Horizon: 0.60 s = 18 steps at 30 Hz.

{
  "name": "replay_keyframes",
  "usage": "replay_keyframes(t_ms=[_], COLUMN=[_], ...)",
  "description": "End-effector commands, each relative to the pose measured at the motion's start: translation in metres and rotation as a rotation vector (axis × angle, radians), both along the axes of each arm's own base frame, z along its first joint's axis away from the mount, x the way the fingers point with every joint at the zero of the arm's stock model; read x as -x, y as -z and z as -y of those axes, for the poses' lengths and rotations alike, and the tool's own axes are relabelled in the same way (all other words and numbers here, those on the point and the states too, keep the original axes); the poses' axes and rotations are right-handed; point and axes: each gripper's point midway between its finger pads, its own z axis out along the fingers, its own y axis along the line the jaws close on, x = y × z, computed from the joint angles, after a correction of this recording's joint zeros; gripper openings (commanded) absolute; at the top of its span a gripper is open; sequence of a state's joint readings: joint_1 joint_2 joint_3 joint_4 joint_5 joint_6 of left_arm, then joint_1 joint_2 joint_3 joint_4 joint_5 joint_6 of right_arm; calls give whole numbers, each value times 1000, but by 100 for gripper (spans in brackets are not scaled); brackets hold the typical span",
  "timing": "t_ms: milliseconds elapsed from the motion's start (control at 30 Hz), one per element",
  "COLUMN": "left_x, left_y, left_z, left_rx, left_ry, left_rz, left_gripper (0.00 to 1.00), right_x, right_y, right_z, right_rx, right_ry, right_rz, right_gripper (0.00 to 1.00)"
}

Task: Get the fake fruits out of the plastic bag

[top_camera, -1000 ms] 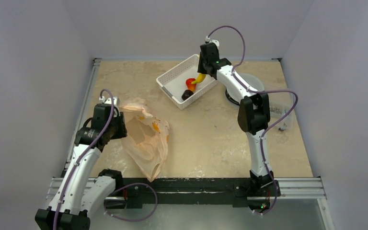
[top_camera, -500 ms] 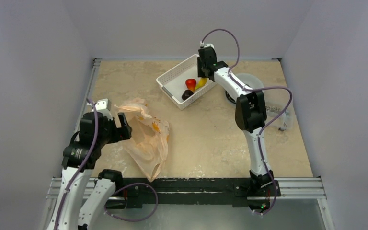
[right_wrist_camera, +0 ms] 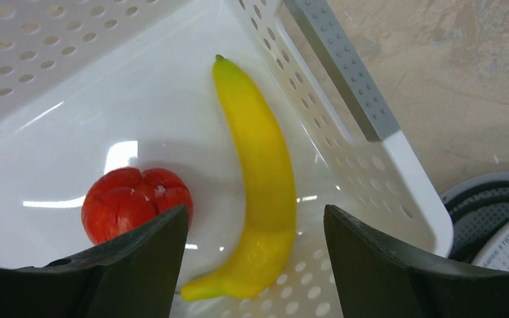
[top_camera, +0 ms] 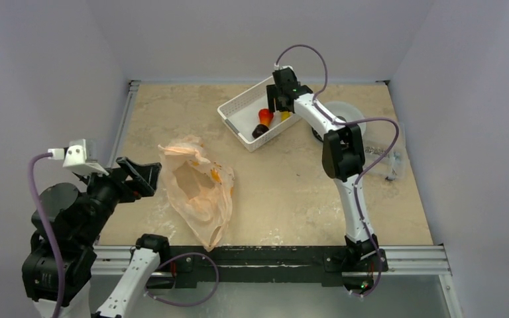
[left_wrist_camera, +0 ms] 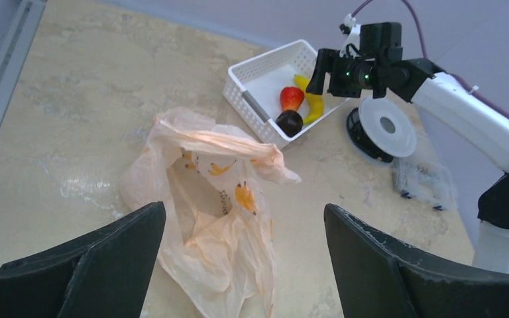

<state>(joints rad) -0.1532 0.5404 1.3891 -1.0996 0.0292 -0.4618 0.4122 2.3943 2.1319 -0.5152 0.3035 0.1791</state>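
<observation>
The pale-orange plastic bag [top_camera: 199,189] [left_wrist_camera: 219,218] lies crumpled on the table's left half, mouth open, with nothing visible inside. Three fake fruits lie in the white basket [top_camera: 238,106] [left_wrist_camera: 265,69] at the back: a red one [top_camera: 266,115] [right_wrist_camera: 129,202], a yellow banana [top_camera: 285,116] [right_wrist_camera: 262,165] and a dark maroon one [top_camera: 258,131] [left_wrist_camera: 289,122]. My left gripper [top_camera: 139,175] [left_wrist_camera: 245,209] hangs open, raised up and to the left of the bag, touching nothing. My right gripper [top_camera: 280,99] [right_wrist_camera: 256,211] is open just above the banana, which rests on the basket floor.
A white spool on a dark base [top_camera: 344,119] [right_wrist_camera: 497,218] stands right of the basket. A clear plastic packet [top_camera: 388,156] lies near the right wall. Metal rails run along the near edge [top_camera: 272,255] and the left side [top_camera: 124,119].
My left gripper opened, let go of the bag and drew back up toward the near left. My right gripper opened and the banana now lies in the basket.
</observation>
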Motion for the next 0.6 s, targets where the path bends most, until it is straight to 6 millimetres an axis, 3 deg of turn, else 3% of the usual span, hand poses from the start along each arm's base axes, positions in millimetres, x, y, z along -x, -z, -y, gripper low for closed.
replay_keyframes(t_ms=[0,167,300,367,433,567], left_x=[6,13,24,31,38,50], left_y=[-36,-85,-123,-134,-140,-145], left_z=[-2,-8,-10,-12,-13,-15], left_rx=[-1,-24,-20,-14,-10,-5], left_ry=[-1,-13,-14,-16,-17,-19], left_rz=[79,219,333,366,391,424], left_gripper=[90,92,93,93,93,93], right_x=[16,75,133,164,199,264], right_y=[-108,-193,-236,-255,-292,-355], right_z=[3,6,26,39,58,82], right_rx=[-54,-99,-180,-215,-278,-412], right_ry=[31,17,14,2,5,-49], right_rz=[127,224,269,313,427,634], right_gripper=[75,78,79,81,97,99])
